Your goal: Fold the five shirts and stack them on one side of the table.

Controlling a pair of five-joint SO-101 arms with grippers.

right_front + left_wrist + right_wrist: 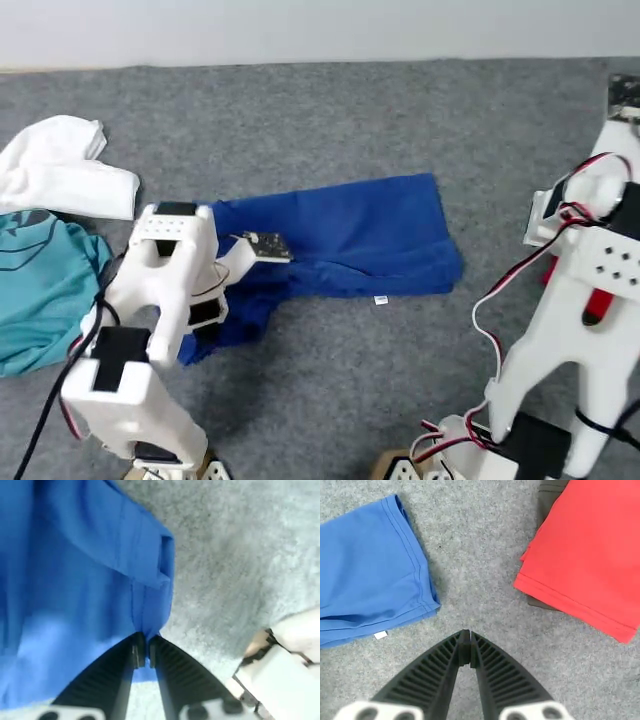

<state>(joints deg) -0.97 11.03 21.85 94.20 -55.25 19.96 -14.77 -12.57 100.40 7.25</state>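
Over the table (pixel 350 120), left jaws pinching blue shirt (pixel 75 580), right jaws pressed together

Colours I see on the grey felt table (pixel 330 110)
Plain royal-blue shirt (pixel 75 580) at my black left fingers (pixel 110 675); plain red shirt (pixel 590 550) beyond my right fingers (pixel 440 675).

No writing can be read. The white tag (pixel 380 635) on the blue shirt (pixel 365 570), near the right pincer (pixel 465 641), is too small.
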